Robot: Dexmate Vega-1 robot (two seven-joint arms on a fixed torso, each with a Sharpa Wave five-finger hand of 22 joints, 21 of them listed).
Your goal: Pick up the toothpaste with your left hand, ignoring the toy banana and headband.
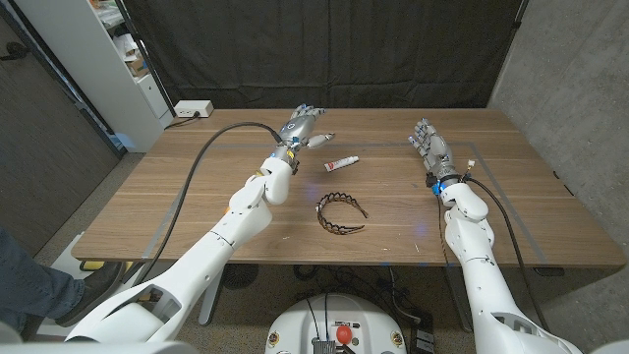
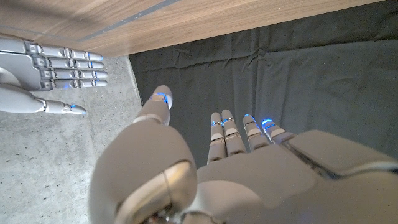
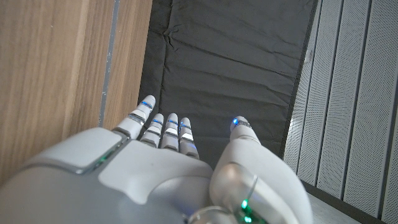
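The toothpaste [image 1: 342, 162] lies on the wooden table [image 1: 197, 211] toward its far side, just beside the left hand [image 1: 305, 128], which hovers behind it with fingers spread and holding nothing; the black headband [image 1: 340, 212] lies nearer the robot, apart from the tube. The right hand [image 1: 428, 146] stands well apart with fingers straight and empty, and black curtain [image 1: 324, 49] hangs behind the table, with a white shelf [image 1: 118, 59] and grey wall [image 1: 565, 79] to the sides. The left wrist view catches the right hand [image 2: 50, 78] beside the table edge, while the right wrist view shows ribbed grey paneling [image 3: 354, 106] beside the curtain.
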